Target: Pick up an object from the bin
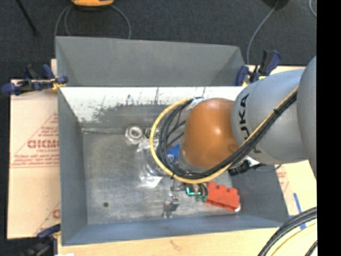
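Note:
My gripper (171,201) reaches down below the orange dome to the bin floor near the front wall, right of the middle. A red plastic block (222,196) lies just to its right by the front right corner, with a small green piece (195,192) between the two. A clear, crumpled plastic thing (146,167) lies up and to the left of the gripper, and a round clear ring (133,134) sits at its far end. A blue thing (172,155) peeks out at the dome's left edge, mostly hidden.
The arm and its dome with looped cables cover the right middle of the bin. The left third of the floor is bare grey metal with a small dark spot.

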Action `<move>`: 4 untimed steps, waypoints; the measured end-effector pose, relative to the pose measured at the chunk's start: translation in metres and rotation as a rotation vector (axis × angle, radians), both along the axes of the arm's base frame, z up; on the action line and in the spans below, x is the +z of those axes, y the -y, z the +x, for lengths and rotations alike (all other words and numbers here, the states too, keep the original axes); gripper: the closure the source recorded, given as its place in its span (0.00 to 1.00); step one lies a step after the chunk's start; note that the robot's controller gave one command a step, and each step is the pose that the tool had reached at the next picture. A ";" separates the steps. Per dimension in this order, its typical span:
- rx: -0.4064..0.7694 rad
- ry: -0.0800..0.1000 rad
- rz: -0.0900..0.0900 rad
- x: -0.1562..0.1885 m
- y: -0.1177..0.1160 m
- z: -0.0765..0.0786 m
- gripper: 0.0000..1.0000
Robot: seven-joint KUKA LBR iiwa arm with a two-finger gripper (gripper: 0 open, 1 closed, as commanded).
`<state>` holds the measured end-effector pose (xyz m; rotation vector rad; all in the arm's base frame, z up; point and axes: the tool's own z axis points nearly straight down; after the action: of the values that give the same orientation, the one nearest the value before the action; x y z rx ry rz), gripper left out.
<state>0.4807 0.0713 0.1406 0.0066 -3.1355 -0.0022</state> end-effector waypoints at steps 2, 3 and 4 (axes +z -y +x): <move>0.087 0.005 -0.003 -0.042 0.002 0.053 0.00; 0.321 0.020 -0.008 -0.062 -0.030 0.068 0.00; 0.206 0.013 0.003 -0.060 -0.081 0.110 0.00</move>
<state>0.5903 0.1520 0.0807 0.3302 -3.1306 -0.0060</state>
